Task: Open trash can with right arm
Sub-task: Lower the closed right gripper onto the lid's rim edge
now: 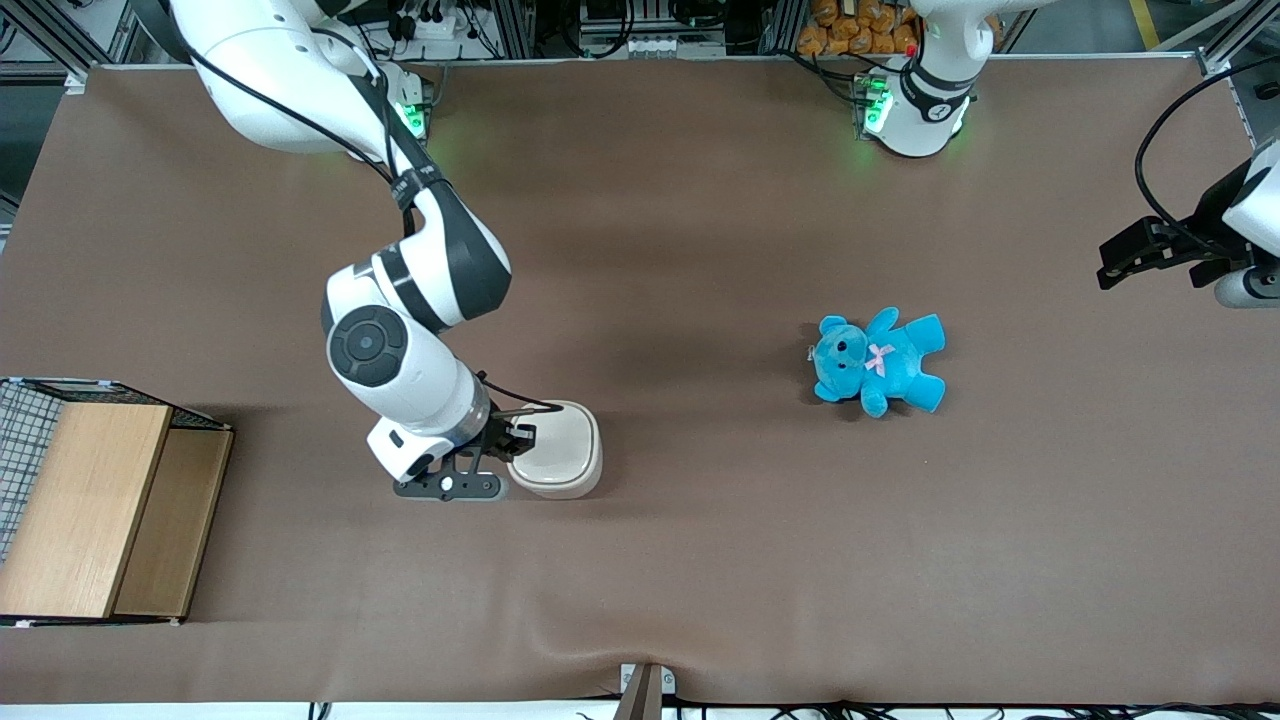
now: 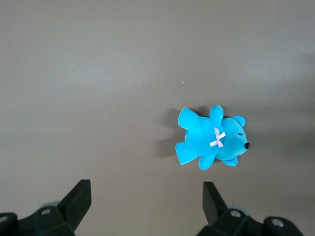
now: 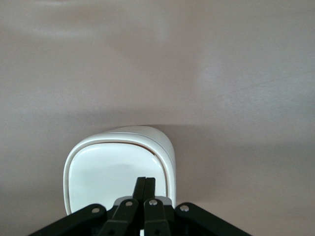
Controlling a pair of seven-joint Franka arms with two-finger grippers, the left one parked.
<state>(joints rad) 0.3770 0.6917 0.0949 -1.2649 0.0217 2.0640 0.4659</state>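
The trash can is a small cream-white bin with a smooth lid, standing on the brown table. In the right wrist view the trash can shows from above, and a thin dark gap runs along one edge of its lid. My right arm reaches down to it. My gripper is shut and empty, its tips pressed together over the lid near the bin's edge toward the working arm's end. In the right wrist view the gripper has its two fingers touching each other above the lid.
A blue teddy lies on the table toward the parked arm's end; it also shows in the left wrist view. A wooden box with wire mesh stands at the working arm's end. The brown table cover wrinkles near the front edge.
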